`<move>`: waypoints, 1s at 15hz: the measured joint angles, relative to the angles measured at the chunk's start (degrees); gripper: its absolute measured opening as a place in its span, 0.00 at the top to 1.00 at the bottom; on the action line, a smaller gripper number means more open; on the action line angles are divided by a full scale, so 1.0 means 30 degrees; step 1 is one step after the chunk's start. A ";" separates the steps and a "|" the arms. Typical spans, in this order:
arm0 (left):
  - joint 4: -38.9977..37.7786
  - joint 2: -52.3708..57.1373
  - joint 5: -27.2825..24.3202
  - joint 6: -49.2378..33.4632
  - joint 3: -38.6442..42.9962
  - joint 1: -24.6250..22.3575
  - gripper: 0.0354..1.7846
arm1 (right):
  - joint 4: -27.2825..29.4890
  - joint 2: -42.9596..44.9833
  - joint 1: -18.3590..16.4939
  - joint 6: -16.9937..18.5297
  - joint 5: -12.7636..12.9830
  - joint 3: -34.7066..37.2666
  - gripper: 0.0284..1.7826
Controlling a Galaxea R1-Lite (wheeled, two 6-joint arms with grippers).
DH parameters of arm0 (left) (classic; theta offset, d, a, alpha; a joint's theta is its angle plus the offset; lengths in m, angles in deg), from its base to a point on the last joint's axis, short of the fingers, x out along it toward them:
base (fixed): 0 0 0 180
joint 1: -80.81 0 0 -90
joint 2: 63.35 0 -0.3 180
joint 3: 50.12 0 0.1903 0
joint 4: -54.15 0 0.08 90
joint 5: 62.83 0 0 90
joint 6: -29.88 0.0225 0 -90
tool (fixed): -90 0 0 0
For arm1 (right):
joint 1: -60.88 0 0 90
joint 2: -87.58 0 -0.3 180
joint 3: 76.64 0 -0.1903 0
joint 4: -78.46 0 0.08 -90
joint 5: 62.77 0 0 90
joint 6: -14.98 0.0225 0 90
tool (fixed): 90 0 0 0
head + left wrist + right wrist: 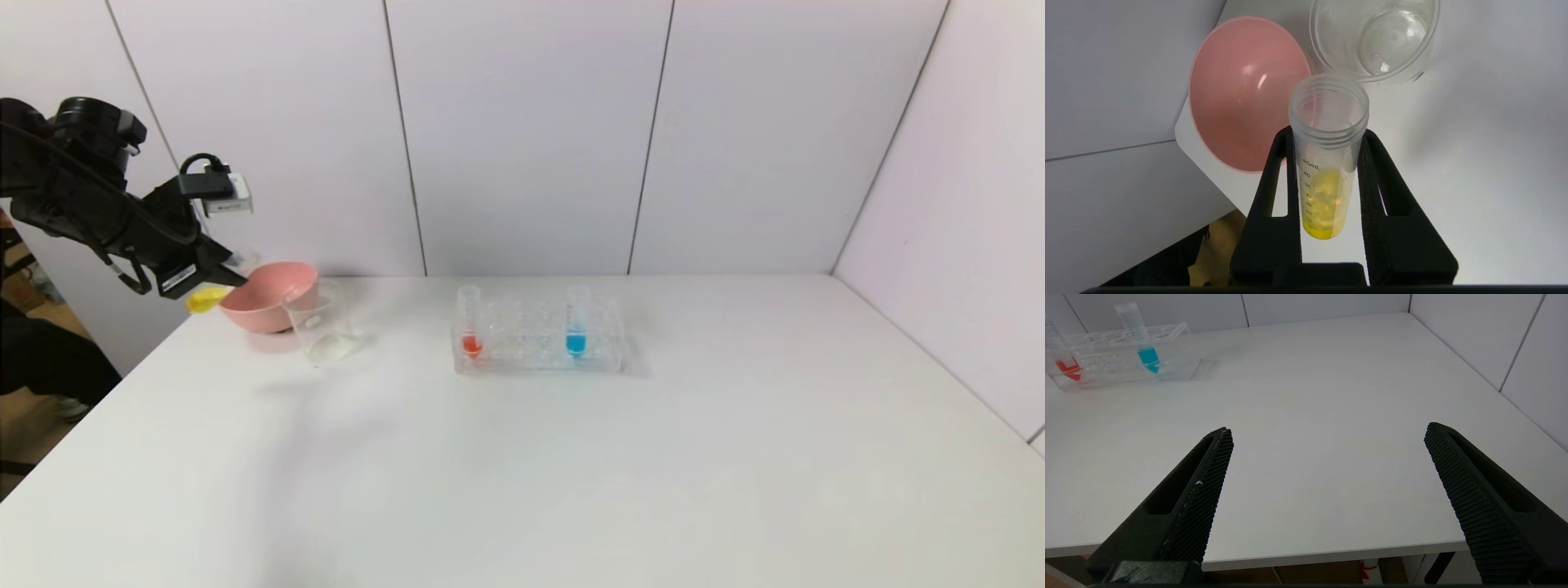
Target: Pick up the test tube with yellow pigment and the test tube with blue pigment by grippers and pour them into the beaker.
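Left gripper (1327,163): black, long flat fingers, clenched on the clear graduated test tube with yellow pigment (1327,171), raised at the table's far left corner, near the pink round bowl (269,296).

Clear cylindrical beaker (321,322): upright on the white table (571,457), just beside the bowl.

Clear test tube with blue pigment (576,320): upright in the clear rectangular rack (539,339), a red-liquid tube (470,322) toward the rack's other end.

Right gripper (1327,453): fingers spread wide, grasping nothing, over the table's near edge.
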 joint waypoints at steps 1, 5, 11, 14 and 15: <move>-0.0004 -0.0049 0.0085 0.0293 -0.0020 0.0020 0.77 | 0.0000 0.0000 0.0000 0.0000 0.0000 0.0000 0.04; -0.0037 -0.0187 0.0679 0.0549 -0.0057 0.0187 0.77 | 0.0000 0.0000 0.0000 0.0000 -0.0008 0.0000 0.04; -0.0004 -0.0451 0.1617 0.1219 -0.0057 0.0358 0.77 | 0.0000 0.0000 -0.0008 0.0000 0.0000 0.0000 0.04; -0.0093 -0.0500 0.2223 0.1772 -0.0057 0.0699 0.77 | 0.0000 0.0000 -0.0008 0.0000 0.0000 0.0000 0.04; -0.0158 -0.0532 0.2580 0.1816 -0.0057 0.0910 0.77 | 0.0000 0.0000 -0.0008 0.0000 0.0000 0.0000 0.04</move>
